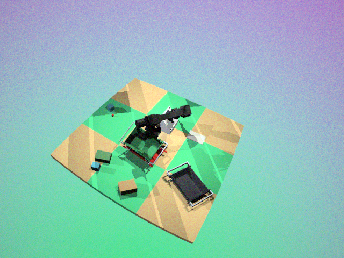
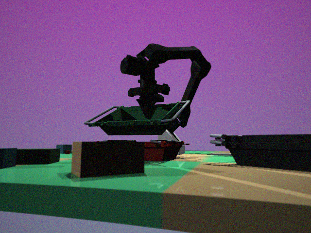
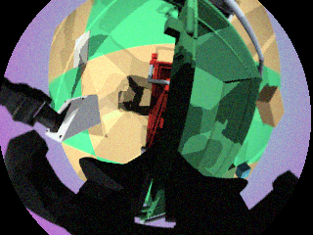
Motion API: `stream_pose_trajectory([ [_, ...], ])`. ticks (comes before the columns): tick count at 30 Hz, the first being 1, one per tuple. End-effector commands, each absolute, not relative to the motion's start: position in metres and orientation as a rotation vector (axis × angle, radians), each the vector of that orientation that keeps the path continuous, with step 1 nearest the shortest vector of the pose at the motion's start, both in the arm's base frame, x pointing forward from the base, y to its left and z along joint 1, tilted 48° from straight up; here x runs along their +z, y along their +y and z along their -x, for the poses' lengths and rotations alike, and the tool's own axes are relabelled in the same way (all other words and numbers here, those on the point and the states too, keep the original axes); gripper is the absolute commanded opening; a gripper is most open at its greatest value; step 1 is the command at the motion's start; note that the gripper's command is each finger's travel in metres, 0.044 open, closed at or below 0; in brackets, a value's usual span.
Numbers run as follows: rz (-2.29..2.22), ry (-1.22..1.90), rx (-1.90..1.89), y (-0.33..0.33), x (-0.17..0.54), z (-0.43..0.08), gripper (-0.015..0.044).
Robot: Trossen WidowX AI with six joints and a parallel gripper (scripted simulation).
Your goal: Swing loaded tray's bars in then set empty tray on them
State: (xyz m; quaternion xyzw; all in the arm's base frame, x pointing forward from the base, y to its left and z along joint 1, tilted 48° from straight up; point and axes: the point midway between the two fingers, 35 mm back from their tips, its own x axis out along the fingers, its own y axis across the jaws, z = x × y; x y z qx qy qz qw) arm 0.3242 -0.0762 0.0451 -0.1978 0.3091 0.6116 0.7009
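My gripper (image 1: 144, 135) (image 2: 149, 117) (image 3: 163, 144) is shut on a side wall of the empty green tray (image 1: 151, 146) (image 2: 132, 128) (image 3: 210, 98) and points down. The green tray hangs in the air, slightly tilted in the exterior view, with its wire bars swung out past its ends. Below it stands the red tray (image 1: 158, 158) (image 2: 163, 152) (image 3: 157, 98), with a gap between them. A grey bar (image 2: 155, 141) (image 3: 159, 81) lies across the red tray's top; its other bar and its load are largely hidden by the green tray.
A black tray (image 1: 191, 183) (image 2: 271, 150) with bars swung out stands to the right. A tan block (image 1: 127, 186) (image 3: 269, 105), a dark green block (image 1: 103, 156) and a blue block (image 1: 95, 165) stand toward the front left. A white plate (image 1: 196, 136) and a grey-white bracket (image 1: 169, 124) (image 3: 83, 115) are behind.
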Motion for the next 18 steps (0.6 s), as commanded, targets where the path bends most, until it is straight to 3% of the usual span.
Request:
stream_pose_trajectory([
  [1,0.445,0.679,1.339,-0.075,0.044,-0.326,0.0],
  [18,0.444,0.678,1.339,-0.062,0.033,-0.322,0.0],
])
